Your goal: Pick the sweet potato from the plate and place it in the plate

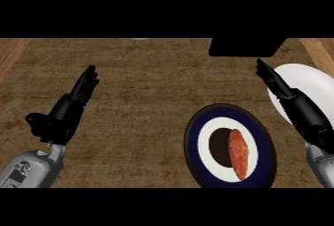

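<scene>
**A kitchen setting, by the tableware and the food**

You are looking steeply down at a desk (130, 132) with a mottled brown top and paler wood-grain strips along its left and right edges. Tableware marks it as a kitchen: a dark blue plate (195, 145) with a white ring holds a sweet potato (238, 153), and a plain white plate (313, 86) sits near the right edge.
</scene>
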`<action>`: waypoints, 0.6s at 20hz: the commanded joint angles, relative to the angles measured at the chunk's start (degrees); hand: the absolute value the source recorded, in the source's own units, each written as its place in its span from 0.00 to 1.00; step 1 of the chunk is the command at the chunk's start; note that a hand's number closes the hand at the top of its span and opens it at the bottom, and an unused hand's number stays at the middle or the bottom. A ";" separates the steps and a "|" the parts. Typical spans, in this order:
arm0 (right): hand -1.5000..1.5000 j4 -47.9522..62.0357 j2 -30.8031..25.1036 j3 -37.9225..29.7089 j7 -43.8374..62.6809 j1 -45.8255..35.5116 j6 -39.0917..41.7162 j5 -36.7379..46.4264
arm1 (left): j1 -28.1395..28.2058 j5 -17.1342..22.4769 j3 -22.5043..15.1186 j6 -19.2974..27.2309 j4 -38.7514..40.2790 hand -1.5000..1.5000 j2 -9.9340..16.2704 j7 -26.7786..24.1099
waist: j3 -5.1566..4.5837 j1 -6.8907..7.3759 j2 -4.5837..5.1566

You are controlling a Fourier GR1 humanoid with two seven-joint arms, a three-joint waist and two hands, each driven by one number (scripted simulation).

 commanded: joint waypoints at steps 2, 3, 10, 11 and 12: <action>1.00 -0.02 1.16 -0.39 0.10 -1.16 7.56 -6.31 | 2.09 -1.45 2.08 2.77 -2.53 0.50 0.81 4.35 | 0.49 -0.11 1.44; 1.00 5.08 0.56 -0.90 -4.86 -0.67 11.98 -9.04 | 4.02 -0.51 2.36 1.90 1.78 0.50 -0.42 0.68 | 0.51 0.34 1.88; 0.00 12.56 1.07 -9.28 -17.26 2.87 5.09 -5.58 | 5.96 2.39 5.06 2.09 6.12 0.50 -0.07 3.93 | 0.84 -0.51 2.39; 0.00 13.53 1.44 -8.98 -21.68 5.09 7.99 -6.81 | 5.74 3.75 6.58 0.18 8.18 0.50 0.51 3.01 | 0.70 -0.97 2.27; 0.00 16.32 1.08 -8.02 -26.62 7.25 11.59 -6.35 | 4.82 2.63 6.70 1.34 8.82 0.50 -0.14 2.58 | 0.66 -0.92 2.13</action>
